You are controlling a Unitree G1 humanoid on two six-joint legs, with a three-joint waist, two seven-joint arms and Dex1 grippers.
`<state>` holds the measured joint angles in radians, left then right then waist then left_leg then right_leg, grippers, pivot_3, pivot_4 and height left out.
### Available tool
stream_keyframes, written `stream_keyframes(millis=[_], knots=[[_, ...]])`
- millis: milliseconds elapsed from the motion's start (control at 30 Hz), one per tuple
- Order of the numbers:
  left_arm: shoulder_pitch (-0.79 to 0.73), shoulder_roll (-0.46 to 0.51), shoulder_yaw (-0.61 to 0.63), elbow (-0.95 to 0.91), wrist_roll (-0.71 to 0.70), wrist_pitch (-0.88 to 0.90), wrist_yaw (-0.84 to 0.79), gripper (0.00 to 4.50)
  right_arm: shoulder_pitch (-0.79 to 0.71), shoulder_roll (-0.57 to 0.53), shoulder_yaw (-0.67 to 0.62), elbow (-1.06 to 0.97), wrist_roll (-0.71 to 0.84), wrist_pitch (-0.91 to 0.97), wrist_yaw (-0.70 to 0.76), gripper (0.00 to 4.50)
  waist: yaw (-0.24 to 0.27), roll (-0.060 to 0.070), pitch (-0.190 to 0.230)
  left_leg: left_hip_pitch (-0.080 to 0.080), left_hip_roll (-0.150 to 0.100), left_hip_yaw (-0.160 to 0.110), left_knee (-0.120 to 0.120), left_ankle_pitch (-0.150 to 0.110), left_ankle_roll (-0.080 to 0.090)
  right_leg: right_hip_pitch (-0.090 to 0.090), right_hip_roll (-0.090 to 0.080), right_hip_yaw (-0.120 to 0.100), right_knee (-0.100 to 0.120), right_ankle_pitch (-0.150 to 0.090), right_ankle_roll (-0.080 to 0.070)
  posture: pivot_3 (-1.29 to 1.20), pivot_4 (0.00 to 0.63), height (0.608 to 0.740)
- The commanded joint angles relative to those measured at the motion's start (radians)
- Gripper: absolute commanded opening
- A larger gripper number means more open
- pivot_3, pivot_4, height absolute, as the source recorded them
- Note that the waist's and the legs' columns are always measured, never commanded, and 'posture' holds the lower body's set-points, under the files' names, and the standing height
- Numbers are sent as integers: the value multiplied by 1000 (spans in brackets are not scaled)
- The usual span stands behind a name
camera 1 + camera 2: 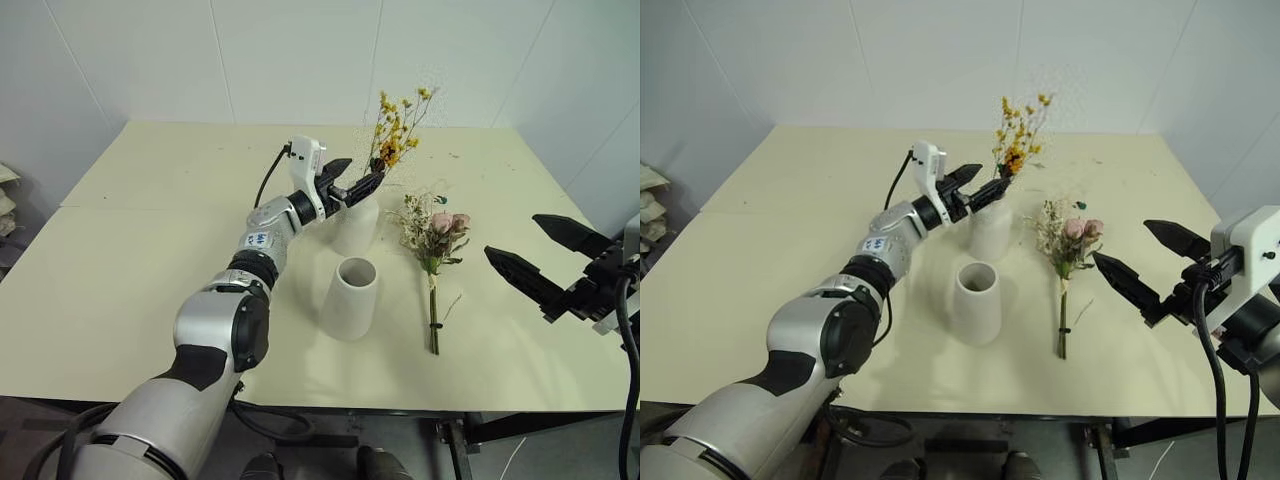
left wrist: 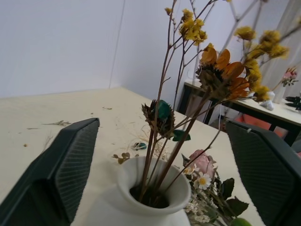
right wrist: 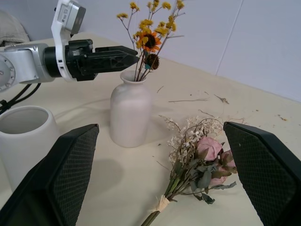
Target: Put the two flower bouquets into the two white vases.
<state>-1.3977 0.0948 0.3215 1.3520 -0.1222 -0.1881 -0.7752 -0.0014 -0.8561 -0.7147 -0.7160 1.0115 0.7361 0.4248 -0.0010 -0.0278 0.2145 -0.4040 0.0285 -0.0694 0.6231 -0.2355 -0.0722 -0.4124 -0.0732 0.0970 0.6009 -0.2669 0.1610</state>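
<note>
It looked like a bare test room — plain white panelled walls (image 1: 300,60) and a wide cream matte table (image 1: 150,250), little else.

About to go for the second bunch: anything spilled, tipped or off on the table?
Nothing is tipped: both vases stand upright, the yellow sprig in the narrow-necked vase. The rose bunch lies flat beside the wide-mouthed vase. Only oddity: dried bits scattered on the table behind them.

Cream table (image 1: 150,260), white walls (image 1: 300,50)
</note>
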Motion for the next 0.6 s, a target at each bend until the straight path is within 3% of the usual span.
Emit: stream_keyframes(millis=[33, 267, 367, 500, 600], knots=[[-30, 39, -46, -24, 42, -33, -50, 4467, 8, -25, -4, -15, -18, -11, 3, 4500, 0, 0, 0, 0, 0, 0, 0, 0, 0, 0, 0, 0, 0, 0, 0, 0, 150, 740], [-48, 144, -79, -41, 58, -76, -116, 4467, 48, -37, 83, -20, -70, 43, -38, 4500, -1, 0, 0, 0, 0, 0, 0, 0, 0, 0, 0, 0, 0, 0, 0, 0, 150, 740], [-46, 205, -74, -61, 36, -71, -226, 4467, 11, -29, 153, -13, -73, 91, -108, 4500, -3, 0, 0, 0, 0, 0, 0, 0, 0, 0, 0, 0, 1, 0, 0, 0, 150, 740], [-26, 310, -31, -105, -61, 54, -525, 4467, -44, -5, 271, 27, -45, 237, -243, 4500, -5, 0, 0, 0, 0, 0, 0, 0, 0, 0, 0, 0, 1, 0, -1, 0, 150, 740], [12, 384, -43, -136, -77, 103, -660, 4467, -95, 19, 323, 66, -49, 319, -315, 4500, -13, 0, 0, 0, 1, 0, -1, 0, 0, -1, 0, 0, 2, -1, -2, 0, 150, 740]])
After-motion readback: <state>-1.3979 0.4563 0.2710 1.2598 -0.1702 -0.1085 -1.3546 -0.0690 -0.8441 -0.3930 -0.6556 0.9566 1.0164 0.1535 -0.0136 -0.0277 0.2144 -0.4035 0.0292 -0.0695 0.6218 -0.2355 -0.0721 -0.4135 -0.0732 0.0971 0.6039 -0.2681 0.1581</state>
